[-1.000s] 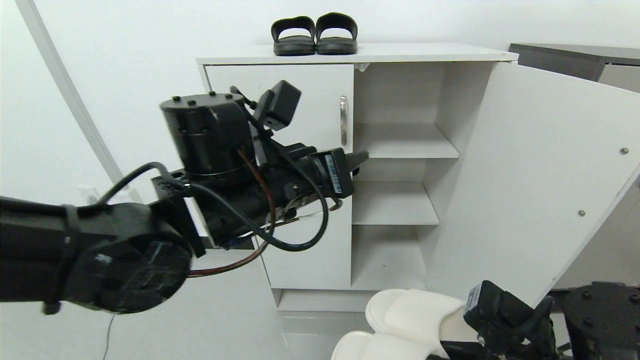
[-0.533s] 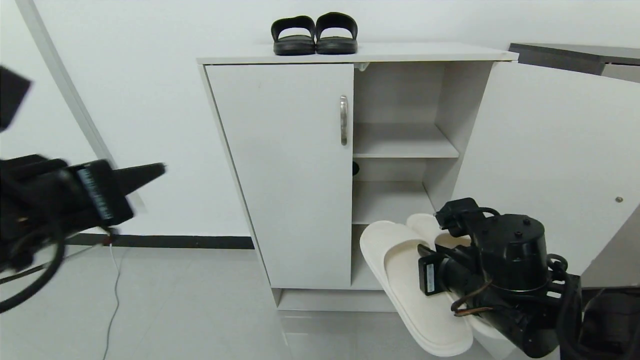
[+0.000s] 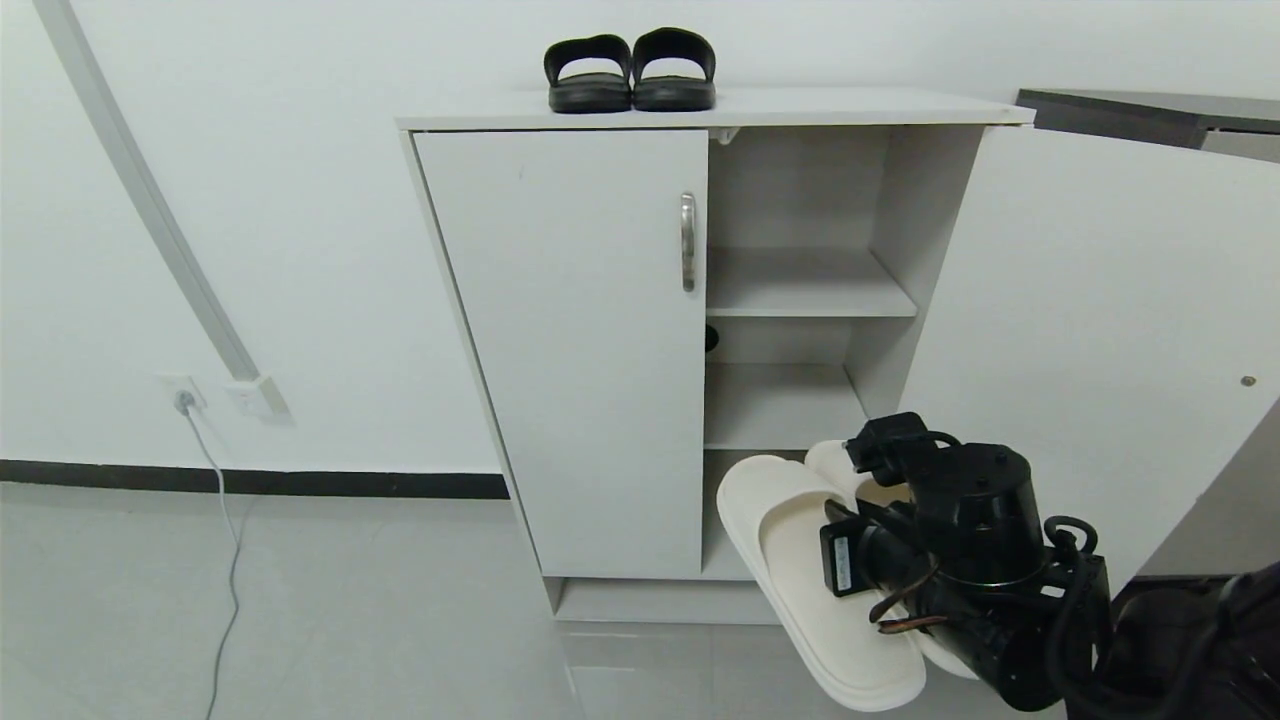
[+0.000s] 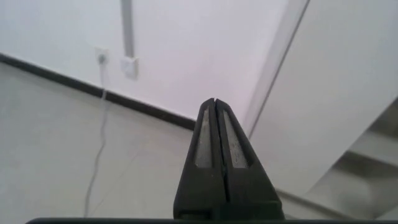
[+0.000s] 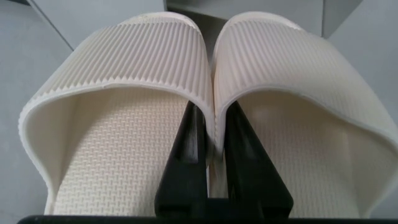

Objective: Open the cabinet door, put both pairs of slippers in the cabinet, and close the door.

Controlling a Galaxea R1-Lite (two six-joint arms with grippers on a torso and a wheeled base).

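Where straps [image 5: 213, 74] meet, right gripper [image 5: 214, 134] pinches white slippers [image 3: 790, 545] | apparently beside cabinet [image 3: 560, 350]

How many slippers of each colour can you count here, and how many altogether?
Black slippers, on top of the cabinet: 2
White slippers, held by the right gripper: 2
Total: 4 slippers
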